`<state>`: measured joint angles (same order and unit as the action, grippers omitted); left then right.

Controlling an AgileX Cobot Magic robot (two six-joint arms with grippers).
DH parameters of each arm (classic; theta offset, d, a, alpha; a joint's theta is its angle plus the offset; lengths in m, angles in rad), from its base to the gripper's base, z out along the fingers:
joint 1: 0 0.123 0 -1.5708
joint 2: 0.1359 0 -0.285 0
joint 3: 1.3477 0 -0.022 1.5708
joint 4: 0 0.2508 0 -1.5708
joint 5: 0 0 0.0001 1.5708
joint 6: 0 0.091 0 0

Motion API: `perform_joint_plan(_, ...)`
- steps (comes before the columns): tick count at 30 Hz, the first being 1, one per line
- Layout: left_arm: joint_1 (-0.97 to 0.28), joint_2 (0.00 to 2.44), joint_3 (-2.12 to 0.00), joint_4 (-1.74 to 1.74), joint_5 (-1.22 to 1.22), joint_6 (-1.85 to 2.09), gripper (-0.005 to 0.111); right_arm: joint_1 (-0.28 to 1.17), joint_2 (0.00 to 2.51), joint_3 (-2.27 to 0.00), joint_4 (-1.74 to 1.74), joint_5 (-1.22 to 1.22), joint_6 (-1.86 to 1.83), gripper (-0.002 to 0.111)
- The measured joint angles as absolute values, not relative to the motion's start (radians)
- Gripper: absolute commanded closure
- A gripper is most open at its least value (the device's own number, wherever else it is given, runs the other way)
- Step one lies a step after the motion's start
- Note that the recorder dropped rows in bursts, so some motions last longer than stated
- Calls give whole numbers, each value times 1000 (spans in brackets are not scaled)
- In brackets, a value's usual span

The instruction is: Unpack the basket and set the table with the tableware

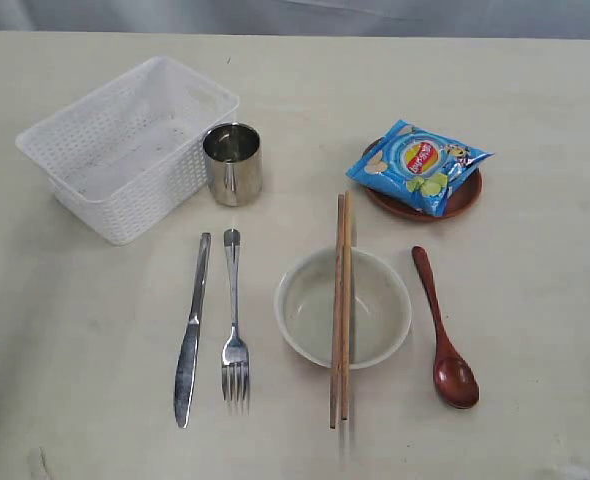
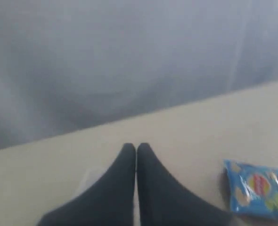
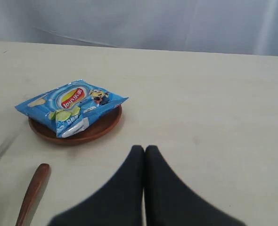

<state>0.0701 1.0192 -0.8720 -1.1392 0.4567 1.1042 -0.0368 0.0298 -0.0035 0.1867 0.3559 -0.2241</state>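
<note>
Snack packet (image 3: 70, 106) on plate (image 3: 103, 128), logo lettering blurred

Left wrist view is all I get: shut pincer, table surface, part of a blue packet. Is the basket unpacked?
Observer: Looks so. In the exterior view the white perforated plastic basket has nothing in it.
Operator: What's the packet sitting on?
Observer: The blue snack packet lies on the small red-brown round plate.
Operator: Chopsticks?
Observer: The two wooden chopsticks lie side by side across the rim of the cream round bowl.
</note>
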Motion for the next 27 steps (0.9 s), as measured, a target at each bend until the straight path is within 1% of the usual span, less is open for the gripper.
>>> perform_joint_plan(3, 70, 845, -756, -1138, 356, 1032, 106, -37, 30, -3, 187, 356, -224, 109)
perform_joint_plan(7, 70, 598, -600, -1136, 304, 1007, 106, -37, 30, -3, 187, 356, -224, 109)
perform_joint_plan(13, 70, 285, -428, -1136, 218, 1003, 106, -37, 30, -3, 187, 356, -224, 109)
perform_joint_plan(15, 70, 215, -397, -1136, 216, 1003, 106, -37, 30, -3, 187, 356, -224, 109)
perform_joint_plan(18, 70, 182, -366, -1081, 218, 961, 106, -37, 30, -3, 187, 356, -224, 109)
perform_joint_plan(19, 70, 181, -353, -931, 223, 839, 106, -37, 30, -3, 187, 356, -224, 109)
perform_joint_plan(22, 70, 159, -326, -357, 248, 294, 106, -37, 30, -3, 187, 356, -224, 109)
perform_joint_plan(24, 70, 95, -295, -73, 265, 39, 106, -37, 30, -3, 187, 356, -222, 109)
perform_joint_plan(27, 70, 15, -245, 69, 269, -97, 106, -37, 30, -3, 187, 356, -216, 109)
